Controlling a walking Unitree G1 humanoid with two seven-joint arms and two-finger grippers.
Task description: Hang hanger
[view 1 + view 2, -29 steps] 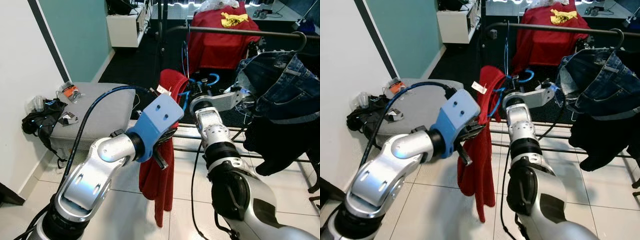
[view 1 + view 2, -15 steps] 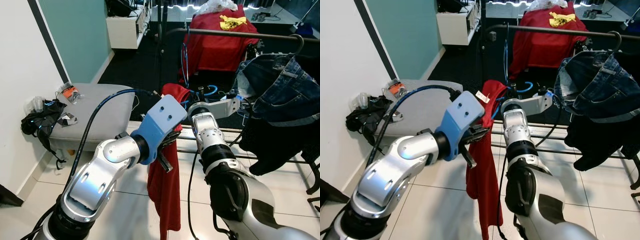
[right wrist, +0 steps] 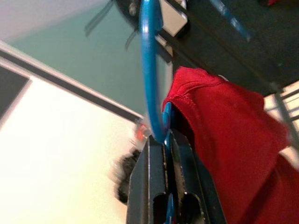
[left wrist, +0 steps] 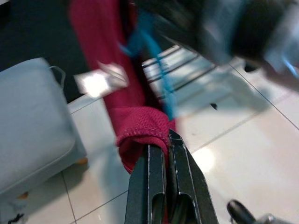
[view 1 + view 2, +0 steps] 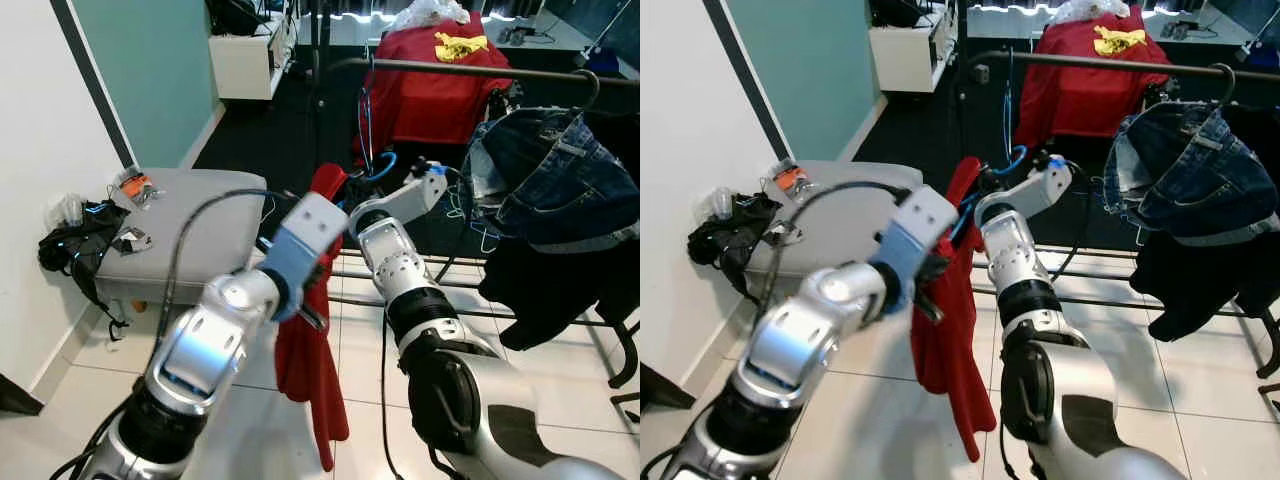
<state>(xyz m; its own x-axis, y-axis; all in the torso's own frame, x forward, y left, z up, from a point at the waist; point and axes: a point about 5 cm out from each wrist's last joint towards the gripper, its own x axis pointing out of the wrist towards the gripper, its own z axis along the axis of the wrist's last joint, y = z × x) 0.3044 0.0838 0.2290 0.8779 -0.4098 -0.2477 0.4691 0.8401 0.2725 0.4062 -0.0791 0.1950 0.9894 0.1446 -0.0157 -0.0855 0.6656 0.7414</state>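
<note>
A red garment [image 5: 305,350] hangs on a blue hanger [image 5: 383,163] in front of me, its lower part dangling over the tiled floor. My left gripper [image 4: 167,140] is shut on a folded edge of the red cloth, below the hanger. My right gripper [image 3: 163,140] is shut on the blue hanger [image 3: 148,70] at the base of its hook, by the garment's collar. The black clothes rail [image 5: 480,70] runs across the top right, above and behind the hanger's hook. Blue jeans [image 5: 560,180] hang on the rail at the right.
A grey ottoman [image 5: 190,220] stands to the left with a black bag [image 5: 75,240] beside it by the white wall. The rack's low bars [image 5: 500,270] cross behind my arms. A red-draped object [image 5: 430,80] sits behind the rail.
Both grippers have carried the hanger and garment leftward. The right wrist has swung left and slightly up. The garment's lower end has swung.
</note>
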